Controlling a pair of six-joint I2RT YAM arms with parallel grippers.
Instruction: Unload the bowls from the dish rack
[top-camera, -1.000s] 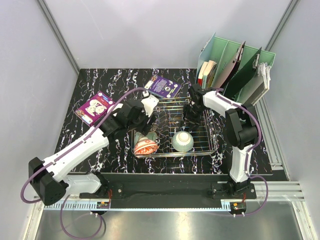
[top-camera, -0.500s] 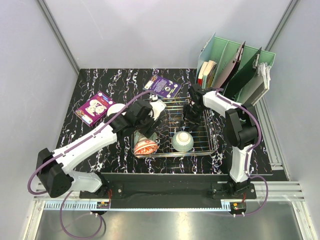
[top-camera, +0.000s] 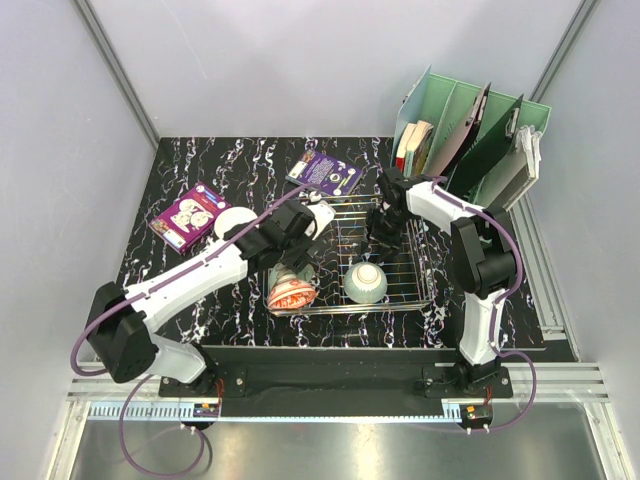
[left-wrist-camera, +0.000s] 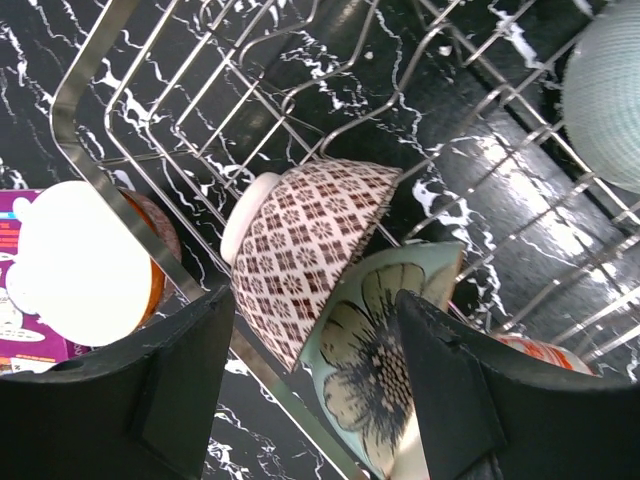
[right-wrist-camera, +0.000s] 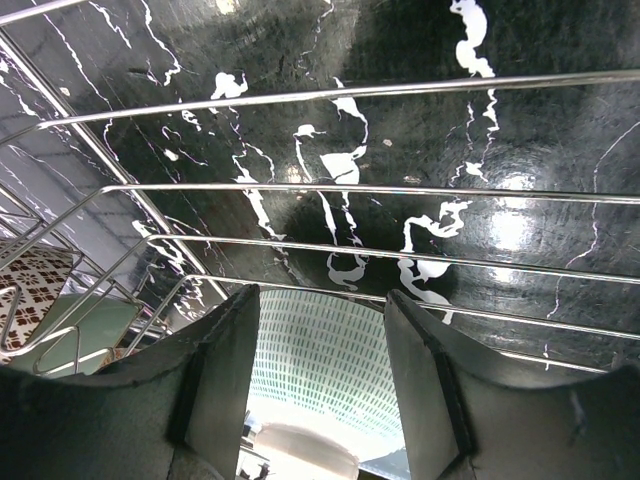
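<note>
At the rack's left end, the left gripper hangs open around the lattice bowl and flower bowl, leaning together; closing could pinch both or snag wire, while the right gripper, open, is low behind the pale bowl

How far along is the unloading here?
Done: cream bowl and orange bowl sit outside the rack. In hand: nothing; the open left gripper hovers over the lattice bowl. Left: that one, flower bowl, red bowl, celadon bowl, all in the rack.
</note>
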